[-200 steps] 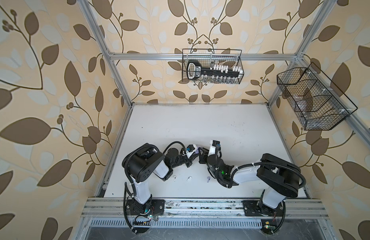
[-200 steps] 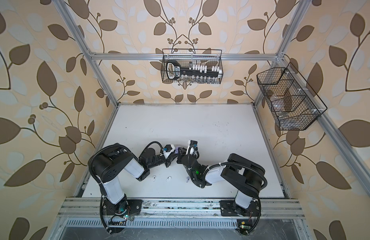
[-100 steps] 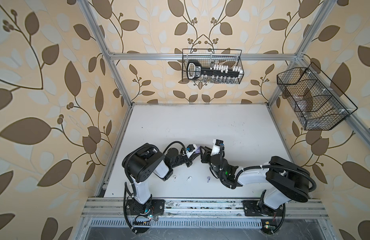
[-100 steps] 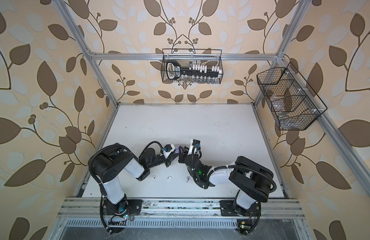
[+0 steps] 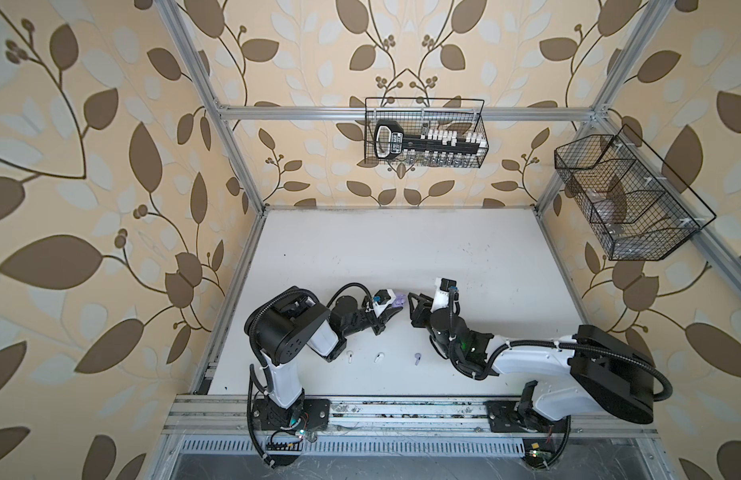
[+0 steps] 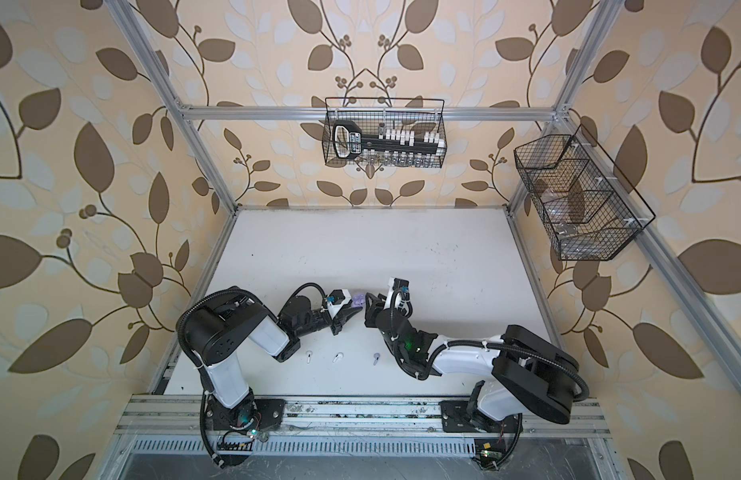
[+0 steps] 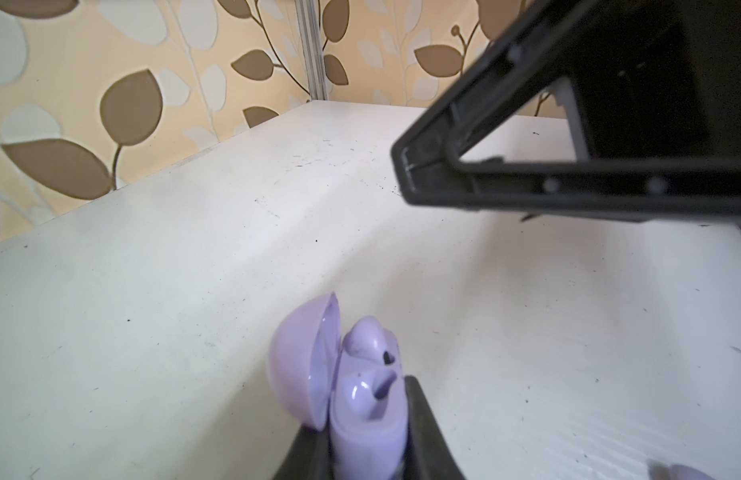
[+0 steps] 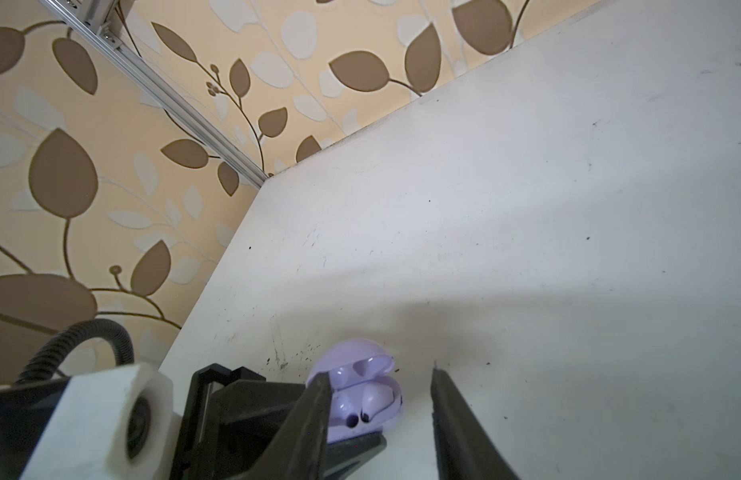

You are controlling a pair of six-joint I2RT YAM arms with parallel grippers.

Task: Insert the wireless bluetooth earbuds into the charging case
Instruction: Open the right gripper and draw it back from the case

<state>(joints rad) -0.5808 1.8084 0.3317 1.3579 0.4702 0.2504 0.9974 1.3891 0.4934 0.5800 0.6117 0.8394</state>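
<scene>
While left tool (image 7: 366,436) clamps open lavender case (image 8: 360,395), right tool (image 8: 381,399) stands part-open, empty, just beside it.

The left gripper (image 5: 394,307) is held low near the middle, its jaws clamped on the charging case (image 5: 399,300). The right gripper (image 5: 412,309) is pointed leftward, just beside it, jaws parted and empty.

The lavender case (image 7: 366,419) open with one earbud (image 7: 366,338) seated — another lavender earbud (image 5: 417,358) and two white earbuds (image 5: 378,357) lie loose.
</scene>
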